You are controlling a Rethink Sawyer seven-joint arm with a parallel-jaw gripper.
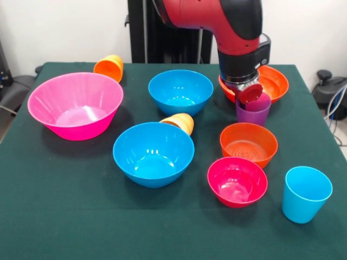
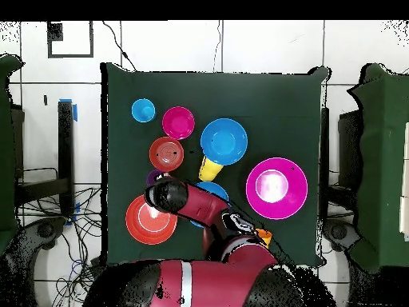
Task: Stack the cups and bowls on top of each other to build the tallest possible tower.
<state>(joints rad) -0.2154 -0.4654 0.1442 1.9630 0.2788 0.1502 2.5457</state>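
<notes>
My gripper (image 1: 249,93) hangs right over the rim of the upright purple cup (image 1: 253,112), between the wide orange-red bowl (image 1: 274,81) and the small orange bowl (image 1: 248,142). It grips the cup. The small magenta bowl (image 1: 237,181) and the upright light blue cup (image 1: 305,193) stand nearer the camera. Two blue bowls (image 1: 180,91) (image 1: 153,153) sit mid-table, and the yellow-orange cup (image 1: 181,122) lies on its side between them. The large pink bowl (image 1: 76,105) is at the left, with the orange cup (image 1: 109,67) lying behind it. Nothing is stacked.
The green table (image 1: 65,216) has bare cloth along its near edge. In the overhead view the arm (image 2: 192,204) covers the purple cup and part of one blue bowl (image 2: 214,189); the orange-red bowl (image 2: 146,224) lies beside it.
</notes>
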